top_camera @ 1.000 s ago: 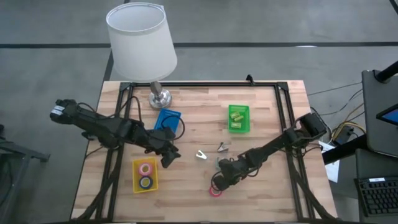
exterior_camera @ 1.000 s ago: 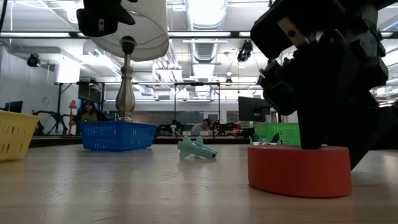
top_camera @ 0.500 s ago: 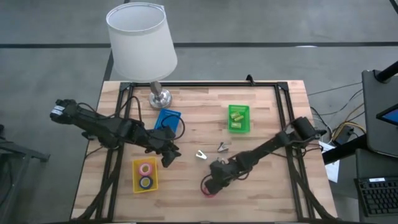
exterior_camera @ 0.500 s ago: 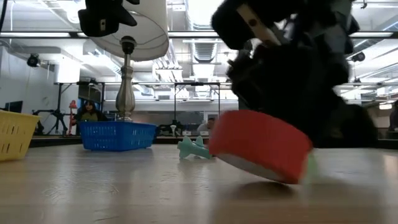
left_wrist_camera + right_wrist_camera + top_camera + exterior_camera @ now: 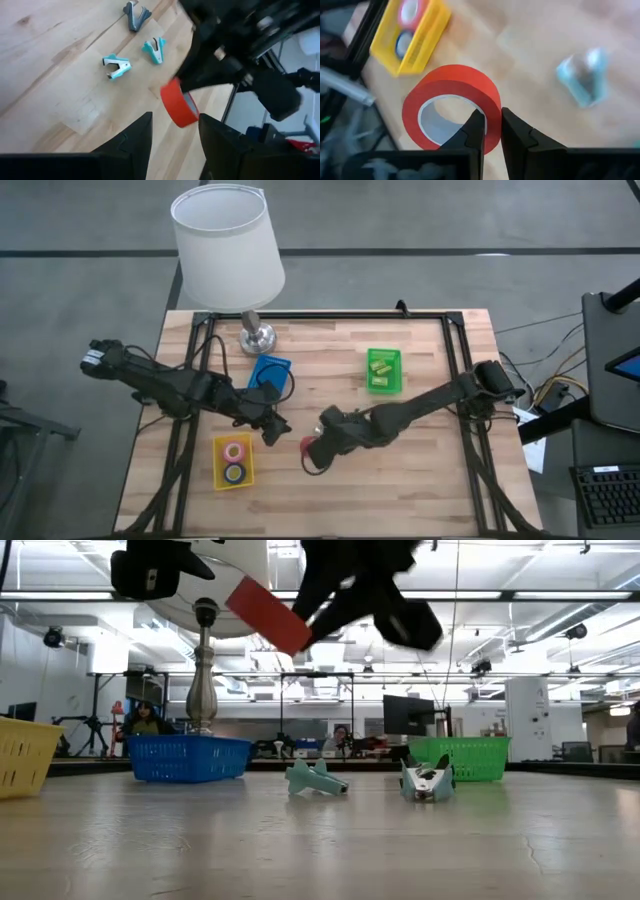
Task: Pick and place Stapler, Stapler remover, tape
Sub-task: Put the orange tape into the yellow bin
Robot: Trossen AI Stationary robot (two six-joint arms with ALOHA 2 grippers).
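Tape (image 5: 454,102) in right tool (image 5: 489,131), airborne

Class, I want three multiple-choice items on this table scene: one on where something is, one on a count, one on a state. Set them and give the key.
1. Where is the red tape roll?
A. Lying in the green tray
B. Held in the air by the right gripper
C. Under the lamp

2. How many tape rolls lie in the yellow tray?
A. None
B. Two
C. Four

3. How are the left gripper's fingers?
A. Open, holding nothing
B. Shut on a staple remover
C. Shut on the red roll

Key: 1 B, the low view shows the roll high above the table and the right wrist view shows that gripper's fingers pinching its wall. 2 B, the high view shows two rings in it. 3 A, the left wrist view shows a gap between its fingers with nothing in it.
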